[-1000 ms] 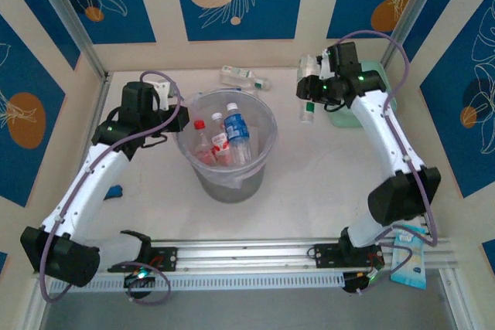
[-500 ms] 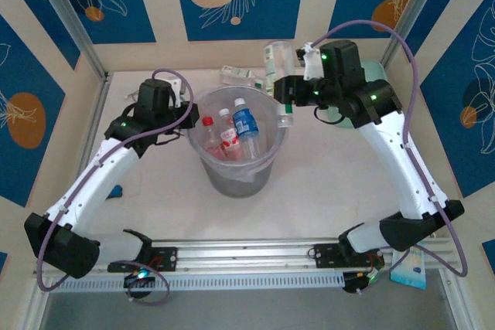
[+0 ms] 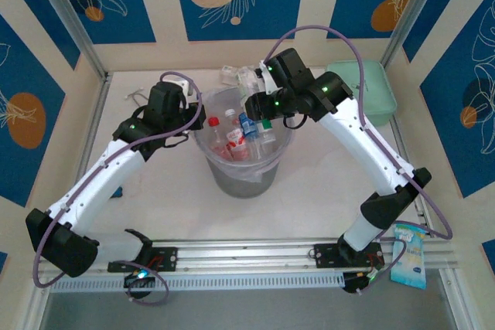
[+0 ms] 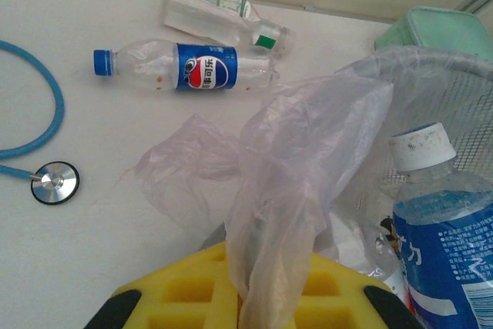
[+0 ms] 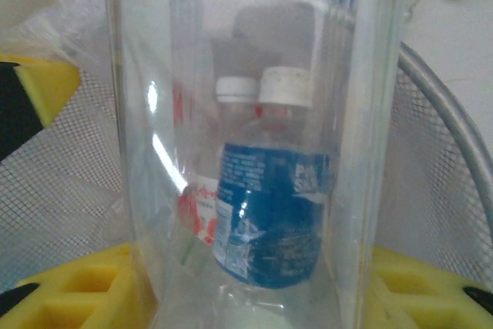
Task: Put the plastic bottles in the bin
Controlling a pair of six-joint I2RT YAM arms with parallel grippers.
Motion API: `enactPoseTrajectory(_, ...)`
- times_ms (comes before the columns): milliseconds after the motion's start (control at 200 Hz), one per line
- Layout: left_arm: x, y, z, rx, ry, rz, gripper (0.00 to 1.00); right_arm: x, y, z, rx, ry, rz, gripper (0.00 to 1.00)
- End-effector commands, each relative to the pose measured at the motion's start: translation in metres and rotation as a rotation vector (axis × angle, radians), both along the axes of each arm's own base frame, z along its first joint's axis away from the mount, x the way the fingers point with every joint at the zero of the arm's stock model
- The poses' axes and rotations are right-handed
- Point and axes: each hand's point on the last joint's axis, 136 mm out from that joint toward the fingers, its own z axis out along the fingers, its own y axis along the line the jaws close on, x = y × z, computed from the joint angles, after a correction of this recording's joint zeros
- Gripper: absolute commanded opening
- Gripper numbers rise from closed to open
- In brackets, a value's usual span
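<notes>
Near the table's far-left corner we see a stethoscope (image 4: 54, 182) lying flat. The left gripper (image 4: 262, 287) is at the bin's left rim, and its yellow fingers (image 4: 185, 290) are pressed fully together on a fold of the thin plastic liner (image 4: 308, 159). Beyond it, by the table's far edge, two plastic bottles lie on their sides: a blue-capped bottle (image 4: 196, 67) and a green-and-white bottle (image 4: 223, 17). The bin (image 3: 240, 179) stands about mid-table, and we make out a red-labelled bottle (image 3: 232, 141) and a blue-labelled bottle (image 3: 247, 125) upright inside it. The right gripper (image 3: 259, 106) is above the bin's right rim. Its jaws are partly apart and clamped round a clear bottle (image 5: 231, 113), which it holds over the bin's mouth. A mint-green box (image 3: 363, 90) sits in the far-right corner.
</notes>
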Motion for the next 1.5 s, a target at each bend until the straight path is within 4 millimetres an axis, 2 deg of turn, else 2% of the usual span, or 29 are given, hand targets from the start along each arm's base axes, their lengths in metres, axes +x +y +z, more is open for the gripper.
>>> enactPoseTrajectory(0, 0.002, 0.011, 0.006, 0.038, -0.046, 0.054, 0.00, -0.014, -0.016, 0.000, -0.027, 0.022, -0.039, 0.35)
enactPoseTrajectory(85, 0.003, 0.010, 0.008, 0.031, -0.053, 0.048, 0.00, -0.021, -0.018, -0.010, -0.044, 0.069, -0.036, 0.44)
enactPoseTrajectory(145, 0.002, 0.008, 0.009, 0.027, -0.056, 0.039, 0.00, -0.028, -0.017, -0.006, -0.033, 0.076, -0.027, 0.54)
enactPoseTrajectory(185, 0.002, 0.008, 0.010, 0.031, -0.061, 0.034, 0.00, -0.030, -0.019, 0.002, -0.026, 0.057, -0.029, 0.66)
enactPoseTrajectory(260, 0.002, 0.010, 0.011, 0.049, -0.069, 0.029, 0.00, -0.031, -0.025, 0.019, -0.015, 0.003, -0.033, 0.97)
enactPoseTrajectory(285, 0.002, 0.010, 0.012, 0.055, -0.070, 0.027, 0.00, -0.030, -0.027, 0.024, -0.013, -0.015, -0.037, 1.00)
enactPoseTrajectory(410, 0.002, 0.008, 0.016, 0.068, -0.080, 0.005, 0.00, -0.018, -0.032, 0.043, -0.009, -0.079, -0.033, 0.99)
enactPoseTrajectory(510, 0.001, 0.004, 0.019, 0.071, -0.085, -0.026, 0.00, -0.001, -0.031, 0.053, -0.029, -0.127, -0.028, 0.92)
enactPoseTrajectory(700, -0.002, -0.004, 0.022, 0.071, -0.087, -0.084, 0.00, 0.045, -0.042, 0.041, -0.107, -0.142, -0.073, 0.73)
enactPoseTrajectory(881, -0.003, -0.019, 0.016, 0.044, -0.063, -0.154, 0.00, 0.073, -0.029, 0.057, -0.054, -0.209, -0.036, 0.69)
enactPoseTrajectory(1006, -0.004, -0.034, 0.018, -0.003, -0.063, -0.208, 0.00, 0.091, -0.028, 0.052, -0.042, -0.194, -0.049, 0.70)
enactPoseTrajectory(1061, -0.003, -0.036, 0.017, -0.003, -0.058, -0.208, 0.00, 0.087, -0.024, 0.048, -0.030, -0.161, -0.039, 0.69)
enactPoseTrajectory(1201, 0.001, -0.037, 0.016, -0.025, -0.053, -0.183, 0.00, 0.067, -0.013, 0.027, -0.020, -0.104, 0.013, 0.54)
enactPoseTrajectory(1496, 0.008, -0.038, 0.018, -0.048, -0.055, -0.147, 0.00, 0.013, -0.003, -0.006, 0.040, 0.032, 0.069, 0.47)
